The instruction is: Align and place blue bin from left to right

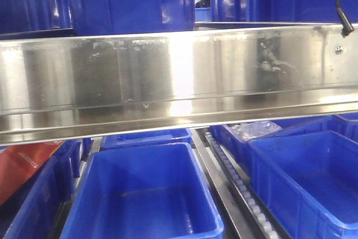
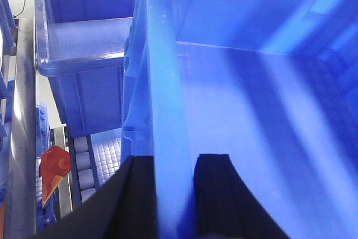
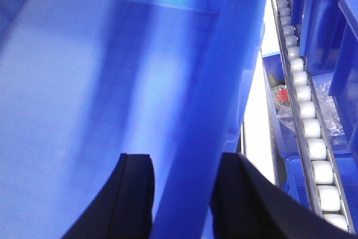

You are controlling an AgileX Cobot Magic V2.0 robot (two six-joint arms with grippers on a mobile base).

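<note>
Nearest, left gripper (image 2: 174, 163) and right gripper (image 3: 184, 160) are each closed astride one side wall of blue bin (image 2: 251, 110), its rim pinched, so the bin is steadied from both sides; roller track (image 3: 310, 127) lies right of it.

Front view: lighting was bright and came from overhead. The steel rail (image 1: 179, 76) carried a white glare band from centre toward 12 o'clock and dull, smeared reflections at 9 o'clock. The picture was soft and grainy.

Left wrist view: the blue bin (image 2: 168, 110) wall was close and out of focus, with dark shadow bands toward 5 o'clock.

Right wrist view: blur was similar, with a blown-out white gap at 3 o'clock.
</note>
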